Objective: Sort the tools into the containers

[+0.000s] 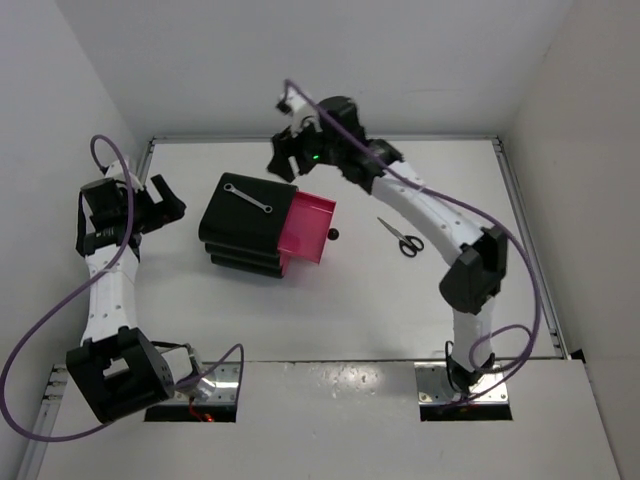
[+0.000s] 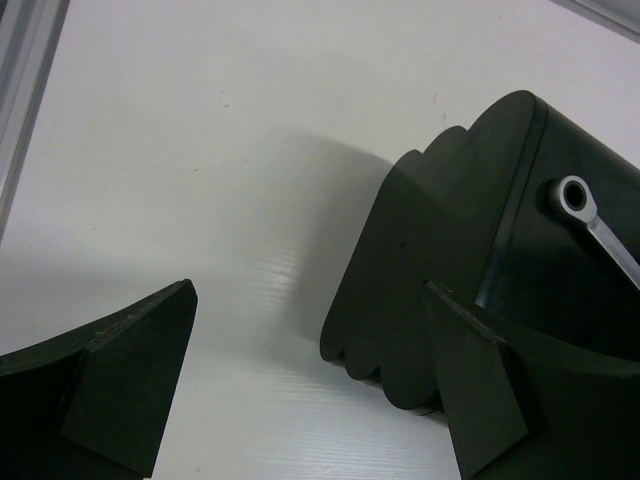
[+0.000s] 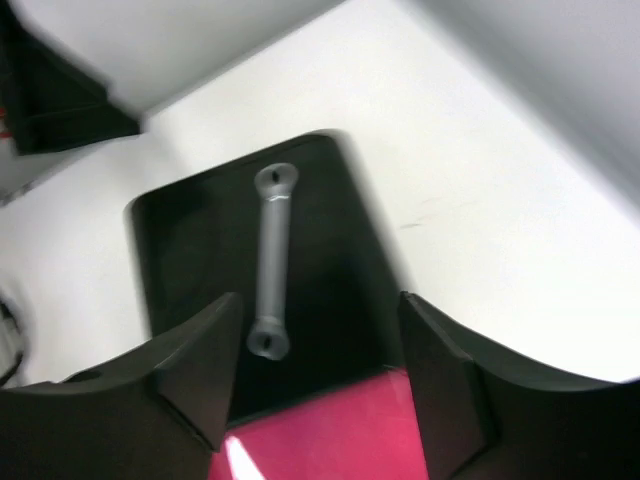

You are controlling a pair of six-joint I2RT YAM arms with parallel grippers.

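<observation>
Your right hand (image 3: 320, 375) gapes empty above the white table (image 1: 380, 310), with the silver wrench (image 3: 272, 260) just ahead of it atop the black drawer unit (image 1: 240, 235). Your left hand (image 2: 310, 400) stands open beside that unit. Plain white walls (image 1: 400, 60) surround the table.

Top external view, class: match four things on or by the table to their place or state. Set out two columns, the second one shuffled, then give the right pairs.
Things:
1. slim silver wrench
2. magenta-pink drawer
3. black-handled scissors
4. left gripper

Places or states:
A. lying on the white table, right of the black drawer unit
B. pulled out of the unit
C. lying on top of the unit
D. open, holding nothing, left of the unit

Pairs: 1-C, 2-B, 3-A, 4-D.
</observation>
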